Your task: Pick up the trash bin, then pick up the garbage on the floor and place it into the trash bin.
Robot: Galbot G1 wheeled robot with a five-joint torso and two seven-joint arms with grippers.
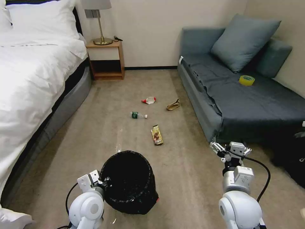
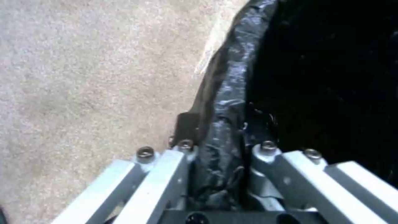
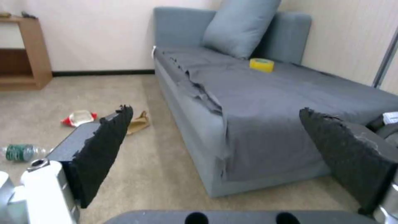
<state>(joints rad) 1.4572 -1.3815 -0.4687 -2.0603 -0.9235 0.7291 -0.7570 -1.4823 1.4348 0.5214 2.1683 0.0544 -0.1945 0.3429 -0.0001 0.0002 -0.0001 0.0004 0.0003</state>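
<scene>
We are looking at a bedroom with the floor [image 1: 95, 127], a beige carpet, running between a white bed [image 1: 28, 79] on the left and a grey sofa [image 1: 247, 98] on the right. Our left gripper [image 1: 102, 183] is clamping the near-left rim of the trash bin [image 1: 130, 181], which is sitting low in front of us; the left wrist view is showing what the head view is not, one finger [image 2: 166, 174] lying outside the crinkled black liner and the other inside, with the rim pinched between. Our right gripper [image 1: 229, 149] is hovering near the sofa's front corner, its dark pads [image 3: 104, 149] spread wide apart with nothing between them. Farther out, the garbage is lying loose on the carpet: the yellow-brown wrapper [image 1: 156, 135] nearest the bin, the small bottle [image 1: 138, 115] beyond it to the left, the red-and-white pack [image 1: 148, 100] and the tan paper [image 1: 173, 105] farthest. The right wrist view is catching the bottle [image 3: 20, 152], pack [image 3: 79, 117] and paper [image 3: 139, 123]. A yellow tape roll [image 1: 247, 80] is resting on the sofa seat. Open carpet is surrounding each piece, with the tan paper lying closest to the sofa's edge.
</scene>
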